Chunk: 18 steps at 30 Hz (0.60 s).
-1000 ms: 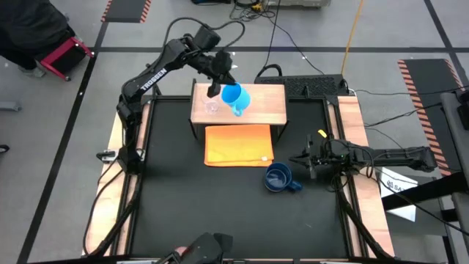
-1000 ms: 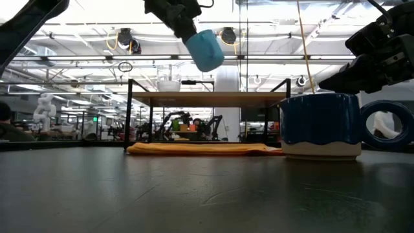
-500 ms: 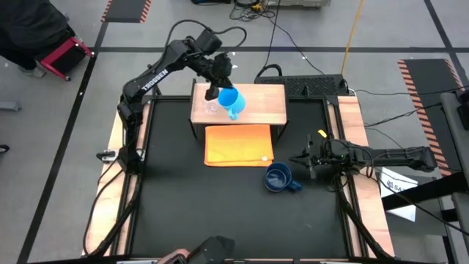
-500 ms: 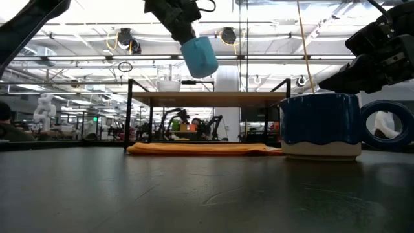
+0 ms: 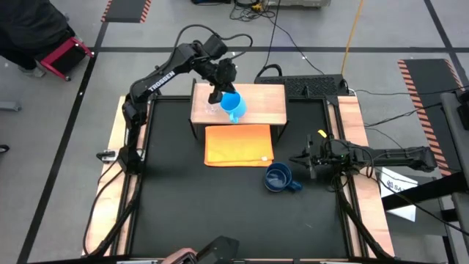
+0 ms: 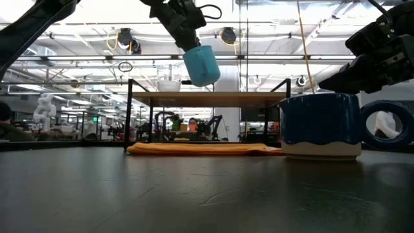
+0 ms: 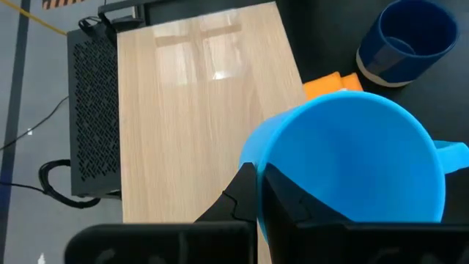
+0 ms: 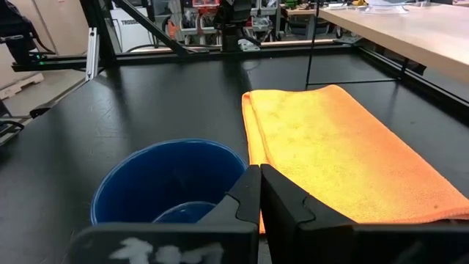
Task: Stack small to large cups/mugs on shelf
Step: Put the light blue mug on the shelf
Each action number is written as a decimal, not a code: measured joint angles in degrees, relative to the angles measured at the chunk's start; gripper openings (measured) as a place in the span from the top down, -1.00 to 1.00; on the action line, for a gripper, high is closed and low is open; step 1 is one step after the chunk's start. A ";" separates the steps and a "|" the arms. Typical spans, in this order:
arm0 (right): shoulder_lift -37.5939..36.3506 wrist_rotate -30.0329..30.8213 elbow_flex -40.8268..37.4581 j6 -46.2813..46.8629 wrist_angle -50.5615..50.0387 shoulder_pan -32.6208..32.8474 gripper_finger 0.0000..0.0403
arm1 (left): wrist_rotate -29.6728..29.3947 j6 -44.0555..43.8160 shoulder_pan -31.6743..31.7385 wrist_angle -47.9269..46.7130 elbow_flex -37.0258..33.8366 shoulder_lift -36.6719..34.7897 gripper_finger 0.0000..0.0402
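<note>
Cloth (image 5: 239, 144), orange, lies flat on the bench (image 5: 183, 205) just in front of the shelf (image 5: 260, 106). Left claw (image 5: 218, 92) grips the light-blue mug (image 5: 233, 104) by its rim, lifted above the shelf and tilted, near the glass cup (image 5: 212, 108). Right claw (image 5: 309, 163), clenched and empty, waits beside the upright dark-blue mug (image 5: 278, 178) on the bench.

Left claw (image 5: 218, 94) raised, clamped shut; right claw (image 5: 308, 163) low, closed, idle.
</note>
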 joint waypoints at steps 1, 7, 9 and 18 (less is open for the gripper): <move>0.01 0.00 0.00 -0.13 0.00 0.01 1.00 | -0.07 0.00 0.00 0.00 0.00 0.05 0.98; 0.01 0.00 0.02 -0.22 0.00 0.00 1.00 | -1.50 -0.03 -0.32 0.11 0.00 0.00 0.98; 0.00 0.00 0.02 -0.24 0.00 0.01 1.00 | -2.98 -0.01 -0.67 0.11 0.00 0.00 0.98; 0.00 0.02 0.00 -0.42 0.00 0.01 1.00 | -6.05 1.22 -1.75 -0.49 -0.02 2.13 0.98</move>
